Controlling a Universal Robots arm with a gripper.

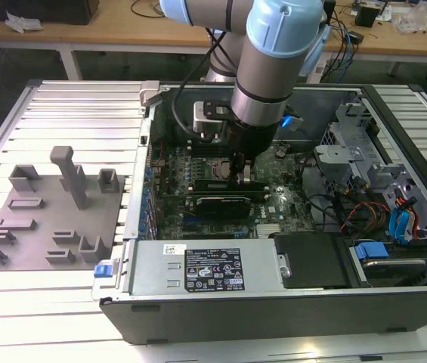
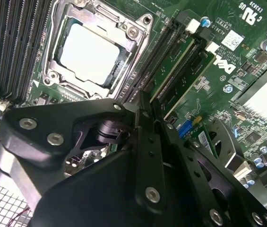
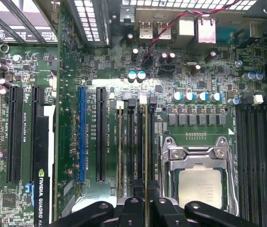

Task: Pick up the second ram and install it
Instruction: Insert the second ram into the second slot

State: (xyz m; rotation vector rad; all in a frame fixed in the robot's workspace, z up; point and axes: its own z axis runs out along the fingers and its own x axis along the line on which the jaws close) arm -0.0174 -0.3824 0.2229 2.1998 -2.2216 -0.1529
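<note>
My gripper (image 1: 242, 178) is lowered into the open computer case (image 1: 149, 136), over the memory slots beside the processor socket (image 3: 198, 182). In the first wrist view the two black fingers (image 3: 132, 209) are closed around the second ram (image 3: 146, 151), a thin green stick seen edge-on. It stands upright in line with a slot, right next to the socket. The second wrist view shows the ram's green board (image 2: 173, 64) running away from the fingertips (image 2: 142, 105) along the slot. Whether it is fully seated cannot be told.
Another stick (image 3: 119, 151) stands two slots away. A black graphics card (image 1: 224, 204) lies just in front of the gripper, and the power supply (image 1: 205, 268) sits at the case's front. A grey fixture plate (image 1: 54, 219) with posts lies at the exterior view's left.
</note>
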